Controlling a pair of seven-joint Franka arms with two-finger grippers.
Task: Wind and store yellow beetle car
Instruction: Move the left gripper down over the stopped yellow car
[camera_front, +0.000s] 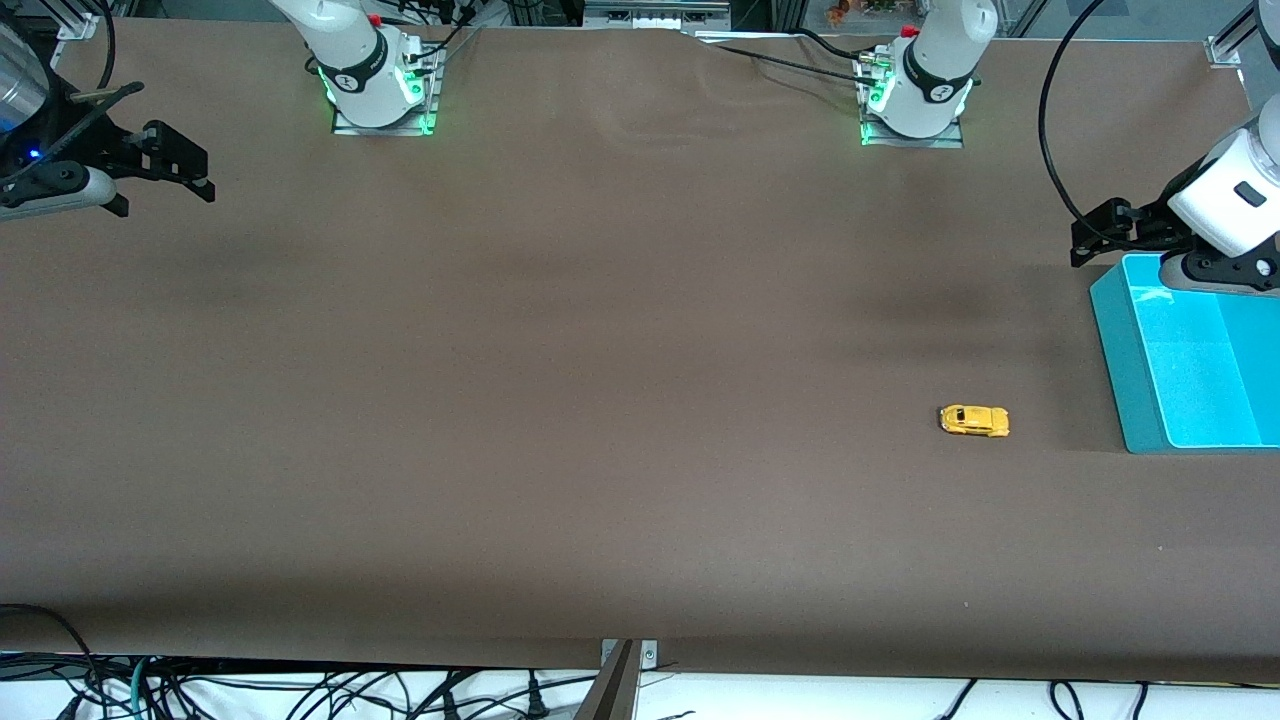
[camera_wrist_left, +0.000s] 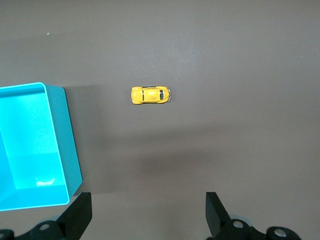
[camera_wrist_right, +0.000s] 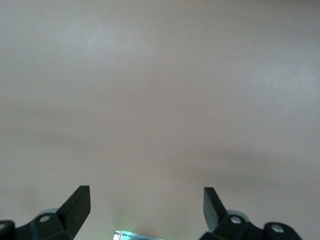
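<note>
The yellow beetle car stands on its wheels on the brown table, beside the turquoise bin toward the left arm's end. From the left wrist the car lies well apart from the open fingers, with the bin to one side. My left gripper hangs open and empty above the bin's edge farthest from the front camera. My right gripper hangs open and empty over the right arm's end of the table; its view shows bare table and a bit of shiny metal between the fingertips.
The bin is empty inside. Both arm bases stand with green lights at the table edge farthest from the front camera. Cables lie below the nearest table edge.
</note>
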